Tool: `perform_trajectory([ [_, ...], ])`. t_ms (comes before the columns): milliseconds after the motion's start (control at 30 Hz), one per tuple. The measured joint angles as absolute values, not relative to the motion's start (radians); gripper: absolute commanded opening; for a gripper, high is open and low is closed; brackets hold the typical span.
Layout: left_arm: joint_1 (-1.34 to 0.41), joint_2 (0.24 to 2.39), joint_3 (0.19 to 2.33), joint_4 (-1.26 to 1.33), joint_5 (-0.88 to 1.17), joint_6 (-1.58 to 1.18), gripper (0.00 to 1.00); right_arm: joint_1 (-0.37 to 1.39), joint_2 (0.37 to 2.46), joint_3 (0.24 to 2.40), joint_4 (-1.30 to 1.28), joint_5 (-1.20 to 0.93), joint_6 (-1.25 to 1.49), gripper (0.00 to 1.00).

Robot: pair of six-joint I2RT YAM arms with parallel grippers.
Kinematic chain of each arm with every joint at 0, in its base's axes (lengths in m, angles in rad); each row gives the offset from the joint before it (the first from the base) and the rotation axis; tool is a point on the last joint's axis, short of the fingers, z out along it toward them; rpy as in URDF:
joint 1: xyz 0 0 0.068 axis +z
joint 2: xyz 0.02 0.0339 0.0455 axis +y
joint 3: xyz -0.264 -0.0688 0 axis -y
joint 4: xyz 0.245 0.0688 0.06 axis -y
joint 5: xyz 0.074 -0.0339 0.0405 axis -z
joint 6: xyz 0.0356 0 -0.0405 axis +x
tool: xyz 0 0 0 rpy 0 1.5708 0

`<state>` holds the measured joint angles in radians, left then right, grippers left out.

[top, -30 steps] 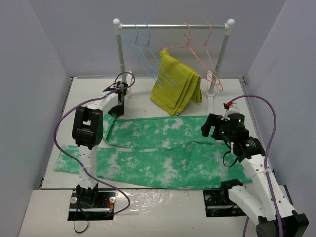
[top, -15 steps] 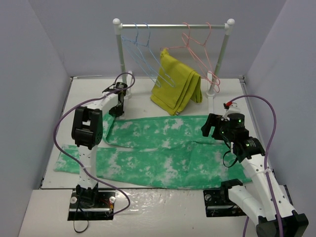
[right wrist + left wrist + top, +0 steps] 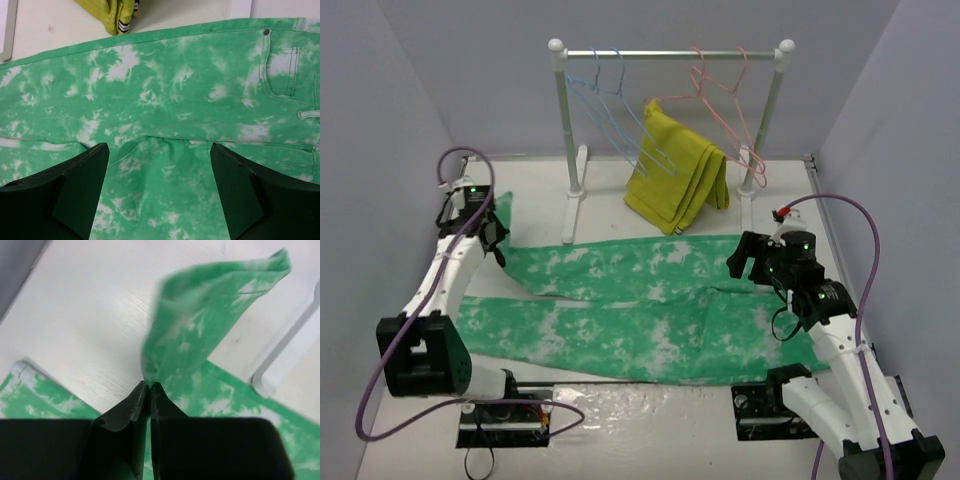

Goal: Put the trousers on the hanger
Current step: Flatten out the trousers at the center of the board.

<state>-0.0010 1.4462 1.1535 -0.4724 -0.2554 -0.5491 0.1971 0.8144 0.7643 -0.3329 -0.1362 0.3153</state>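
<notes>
From above, swung the left gripper (image 3: 494, 238) off the rack (image 3: 564, 130) post far leftward, straightening a leg of the trousers (image 3: 650, 320) across the table (image 3: 530, 185), leaving the hanger (image 3: 645, 145) unused; at left wrist, pinched the cuff; at right wrist, held the right gripper (image 3: 159, 150) spread over the cloth.

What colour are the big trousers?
The trousers are green with white blotches; the right wrist view shows them best.

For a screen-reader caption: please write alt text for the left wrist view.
The left hand, shut, pinches a raised flap of the green, white-blotched trousers over the white table. More of the trousers lies flat on either side.
</notes>
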Motion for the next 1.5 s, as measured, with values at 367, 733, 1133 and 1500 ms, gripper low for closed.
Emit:
perform_trajectory([
  [367, 0.303, 1.183, 0.678, -0.468, -0.162, -0.857, 0.37, 0.202, 0.813, 0.764, -0.333, -0.146, 0.316, 0.80],
  [733, 0.026, 1.143, 0.951, -0.505, -0.222, -0.775, 0.38, 0.205, 0.874, 0.758, -0.330, -0.113, 0.397, 0.85],
  [1133, -0.123, 1.239, 0.705, -0.494, -0.180, -0.887, 0.38, 0.161, 1.112, 0.599, -0.278, 0.106, 0.703, 0.93],
  [1500, -0.117, 1.363, 0.715, -0.393, -0.154, -0.892, 0.38, 0.024, 1.258, 0.530, -0.134, 0.203, 0.871, 0.95],
])
